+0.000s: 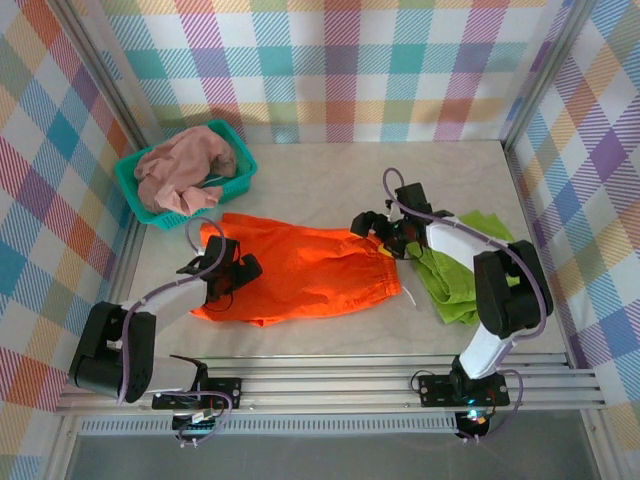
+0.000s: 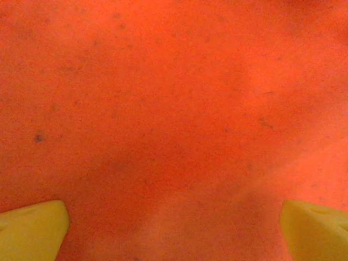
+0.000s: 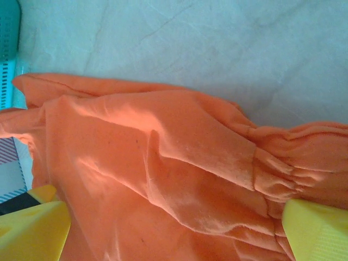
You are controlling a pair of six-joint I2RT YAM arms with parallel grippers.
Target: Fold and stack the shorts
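Observation:
The orange shorts (image 1: 300,270) lie spread flat mid-table, gathered waist to the right. My left gripper (image 1: 232,268) hovers low over their left end, open; its yellow fingertips (image 2: 32,228) stand wide apart above plain orange cloth (image 2: 174,109). My right gripper (image 1: 375,228) is open at the waist end, and between its fingertips (image 3: 318,228) lie the orange shorts (image 3: 163,179) with their elastic waistband (image 3: 293,163). The lime green shorts (image 1: 460,275) lie crumpled under the right arm. The pink shorts (image 1: 185,170) are bunched in the basket.
A teal mesh basket (image 1: 128,185) stands at the back left, and its edge (image 3: 8,32) shows in the right wrist view. Checked walls close in the table (image 1: 330,175) on three sides. A white drawstring (image 1: 408,296) trails off the orange waist.

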